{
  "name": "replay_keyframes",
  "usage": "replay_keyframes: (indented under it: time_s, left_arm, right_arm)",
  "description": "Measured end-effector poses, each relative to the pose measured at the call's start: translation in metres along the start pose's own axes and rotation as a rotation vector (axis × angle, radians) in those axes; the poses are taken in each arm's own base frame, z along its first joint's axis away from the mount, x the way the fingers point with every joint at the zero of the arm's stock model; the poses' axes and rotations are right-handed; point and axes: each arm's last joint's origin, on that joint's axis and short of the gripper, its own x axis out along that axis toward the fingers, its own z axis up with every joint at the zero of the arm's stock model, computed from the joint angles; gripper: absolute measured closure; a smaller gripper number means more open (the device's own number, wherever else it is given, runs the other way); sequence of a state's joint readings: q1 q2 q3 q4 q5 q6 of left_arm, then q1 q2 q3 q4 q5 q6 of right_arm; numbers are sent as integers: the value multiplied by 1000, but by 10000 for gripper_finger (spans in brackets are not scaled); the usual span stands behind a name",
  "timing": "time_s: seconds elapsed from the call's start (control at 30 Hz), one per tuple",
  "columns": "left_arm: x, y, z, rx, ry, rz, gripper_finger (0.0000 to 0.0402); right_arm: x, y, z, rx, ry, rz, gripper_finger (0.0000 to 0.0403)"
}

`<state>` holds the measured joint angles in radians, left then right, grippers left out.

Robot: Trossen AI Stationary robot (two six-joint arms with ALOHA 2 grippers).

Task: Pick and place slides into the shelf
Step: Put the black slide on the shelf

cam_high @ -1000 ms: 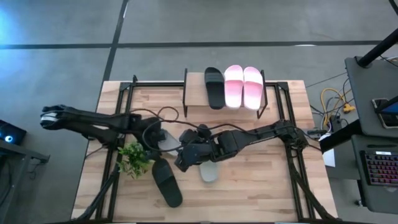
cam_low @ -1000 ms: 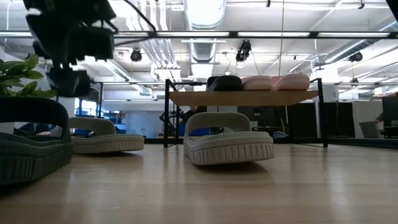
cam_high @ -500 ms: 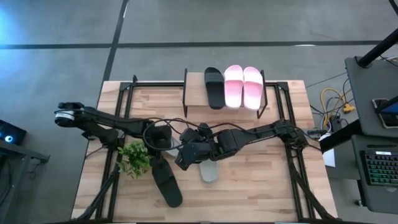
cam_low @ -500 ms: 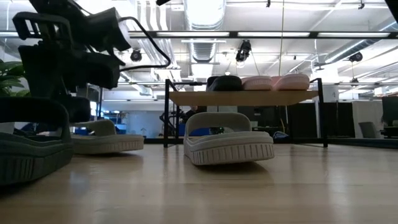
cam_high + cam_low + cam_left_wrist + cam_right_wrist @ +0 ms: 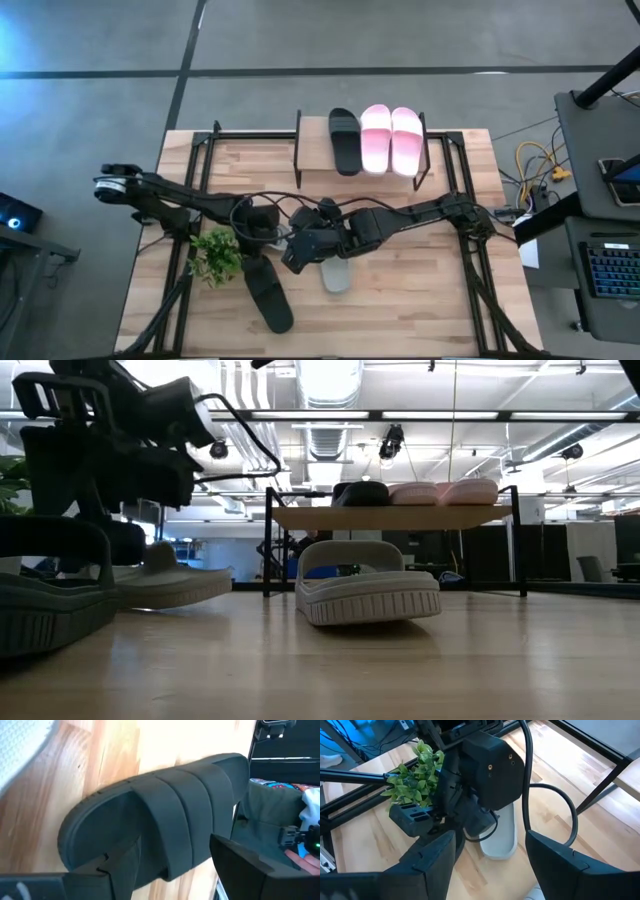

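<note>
One grey slide (image 5: 165, 820) had a wide ribbed strap and a thick dark sole. From the right wrist camera it looked much paler. It lay just at 9 o'clock of the table's (image 5: 430, 290) middle. From the low camera one end of it sat tilted up off the wood.

A second grey slide (image 5: 337, 276) rested flat at 6 o'clock of the middle. A loose black slide (image 5: 268, 295) lay at 7 o'clock, beside a small green plant (image 5: 215, 255). The shelf (image 5: 312, 172) stood at 12 o'clock. It carried a shelved black slide (image 5: 343, 140) and the pink pair (image 5: 391, 139) on its top board.

From above, the first grey slide was almost wholly covered by the left gripper (image 5: 175, 865) and its cables. The loose black slide was cut off at the low camera's edge.

The left arm reached in from 9 o'clock. Its claw was slanted down and part open. The right arm stretched from 3 o'clock to the middle. The right gripper (image 5: 490, 855) hung over the table with its fingers spread wide, holding nothing.
</note>
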<state>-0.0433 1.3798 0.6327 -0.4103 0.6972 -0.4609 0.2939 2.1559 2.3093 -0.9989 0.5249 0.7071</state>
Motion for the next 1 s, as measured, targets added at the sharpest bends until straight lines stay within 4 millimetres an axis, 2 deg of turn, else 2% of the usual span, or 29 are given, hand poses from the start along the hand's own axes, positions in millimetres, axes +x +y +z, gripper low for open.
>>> replay_keyframes:
  time_s: [0.43, 1.0]
  left_arm:
    - [2, -2, 0, 17, -17, 25, 178]
    - [19, -23, -4, 102, 1, -29, 181]
  right_arm:
    - [0, 0, 0, 17, 1, -1, 172]
    - [1, -1, -2, 7, 10, -9, 174]
